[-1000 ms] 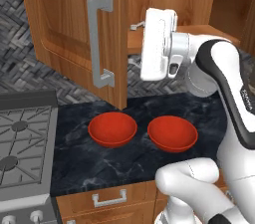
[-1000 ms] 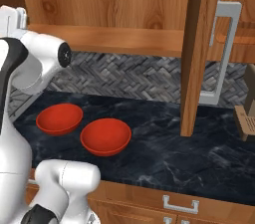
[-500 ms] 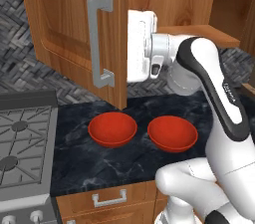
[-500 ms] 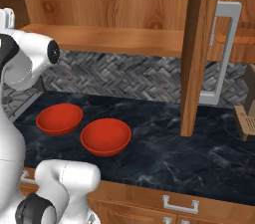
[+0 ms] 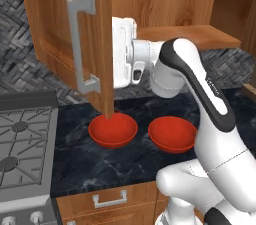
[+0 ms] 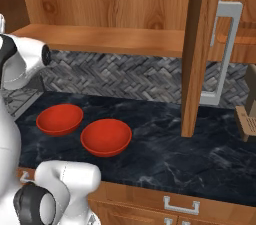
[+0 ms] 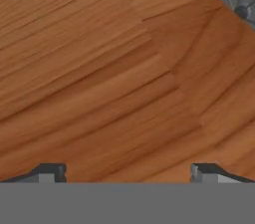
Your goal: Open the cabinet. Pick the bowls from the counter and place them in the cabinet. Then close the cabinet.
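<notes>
**Mia:** Right in front of the pincer (image 7: 127,170) is brown wood, very close. That is the inside of the left door (image 5: 102,44) of the cabinet (image 6: 105,4). The two dark tips (image 7: 50,172) stand far apart with nothing between them, so the pincer is open.

**Ben:** Where are the bowls?

**Mia:** Both are down below the pincer, on the dark desk (image 5: 85,161). The first red bowl (image 5: 113,130) sits almost straight under it, under the bottom edge of that door. The second red bowl (image 5: 172,133) sits near the first one, on the side away from the door's handle (image 5: 80,44). They do not touch.

**Ben:** Is the cabinet open?

**Mia:** Yes. Both doors are swung out. The right door (image 6: 200,54) sticks out over the desk, far from the pincer, with a long silver handle (image 6: 222,54) on it. Behind the pincer you can see the wooden shelf (image 6: 100,39) inside.

**Ben:** What else is near?

**Mia:** A grey stove (image 5: 22,154) is low down, on the far side of the left door from the pincer. Under the desk is a drawer (image 5: 107,200) with a small silver handle
</notes>
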You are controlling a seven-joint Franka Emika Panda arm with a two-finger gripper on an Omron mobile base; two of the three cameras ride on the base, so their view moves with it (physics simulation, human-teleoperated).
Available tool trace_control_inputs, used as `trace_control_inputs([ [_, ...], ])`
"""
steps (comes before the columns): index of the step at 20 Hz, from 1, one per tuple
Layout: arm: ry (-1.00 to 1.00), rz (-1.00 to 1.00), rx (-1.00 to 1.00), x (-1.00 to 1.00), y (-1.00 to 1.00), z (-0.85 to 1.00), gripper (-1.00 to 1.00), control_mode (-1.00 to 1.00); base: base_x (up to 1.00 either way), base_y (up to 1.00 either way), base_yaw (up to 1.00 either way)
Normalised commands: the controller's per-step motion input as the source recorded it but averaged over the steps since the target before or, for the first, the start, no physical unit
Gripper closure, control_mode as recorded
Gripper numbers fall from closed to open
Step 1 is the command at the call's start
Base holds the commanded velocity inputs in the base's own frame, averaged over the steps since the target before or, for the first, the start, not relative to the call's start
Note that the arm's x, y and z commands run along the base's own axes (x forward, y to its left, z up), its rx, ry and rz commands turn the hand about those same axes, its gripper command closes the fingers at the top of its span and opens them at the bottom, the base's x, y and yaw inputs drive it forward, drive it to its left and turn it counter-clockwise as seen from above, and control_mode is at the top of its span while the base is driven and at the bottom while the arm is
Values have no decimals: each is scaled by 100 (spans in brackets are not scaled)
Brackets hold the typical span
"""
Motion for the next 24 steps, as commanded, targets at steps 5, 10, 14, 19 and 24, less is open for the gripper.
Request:
trace_control_inputs([
  [5, 0, 6, 5, -27, 100, -3, -100, -100, 0, 0, 0],
  [10, -3, 0, 1, -6, 100, -18, -100, -100, 0, 0, 0],
  [14, -4, 0, 0, 3, 98, -29, -100, -100, 0, 0, 0],
  [19, 2, 0, 0, 7, 18, -6, -100, -100, 0, 0, 0],
  [24, -11, -3, 4, -16, -47, 15, -100, -100, 0, 0, 0],
])
